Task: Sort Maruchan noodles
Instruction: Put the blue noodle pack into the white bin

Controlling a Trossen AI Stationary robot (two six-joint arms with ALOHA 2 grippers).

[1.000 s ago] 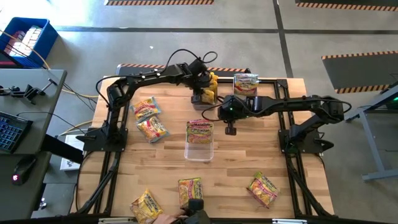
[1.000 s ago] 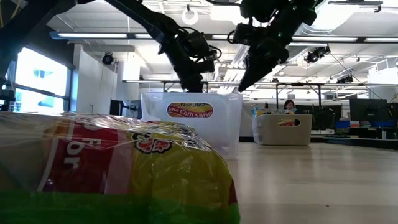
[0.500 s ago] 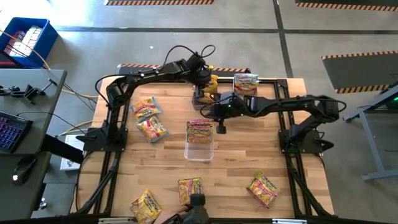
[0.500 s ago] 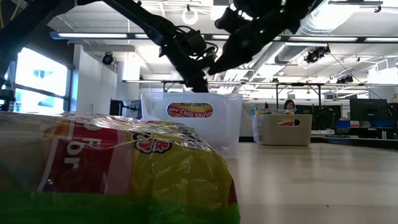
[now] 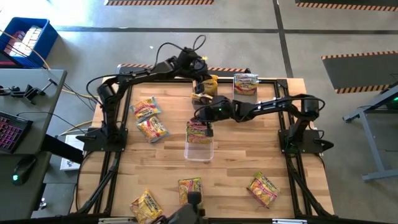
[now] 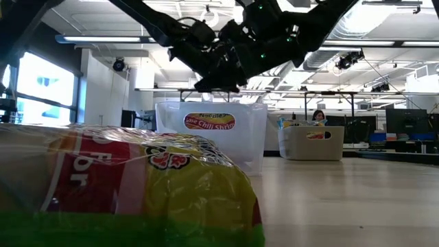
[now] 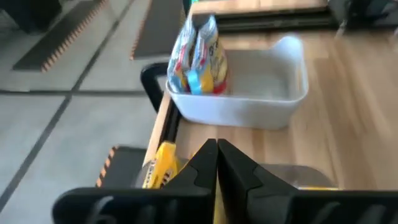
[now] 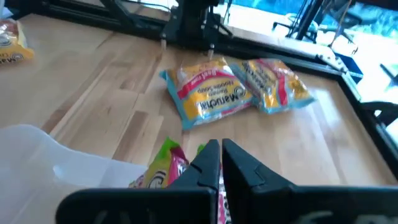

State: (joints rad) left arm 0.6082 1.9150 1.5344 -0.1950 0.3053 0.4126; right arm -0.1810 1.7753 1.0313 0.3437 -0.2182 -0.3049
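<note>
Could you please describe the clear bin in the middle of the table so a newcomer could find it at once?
From the wooden table, go to its centre, below the two arms. The clear bin sits there, with a red-and-green packet at its far end; the white bin sits at the far edge instead.

A light wooden worktop (image 5: 236,155) with a black frame carried everything. Two noodle packets (image 5: 149,118) lay side by side near its left edge, one touching the other. A clear plastic bin (image 5: 199,149) stood at the middle, holding a red-and-green packet (image 5: 199,129). At the far edge a white bin (image 5: 245,85) held two packets on end, and just beside it a second bin (image 5: 208,87) held yellow packets. Along the near edge three more packets lay well apart: one at the left (image 5: 146,206), one at the middle (image 5: 189,188), one toward the right (image 5: 263,188).
</note>
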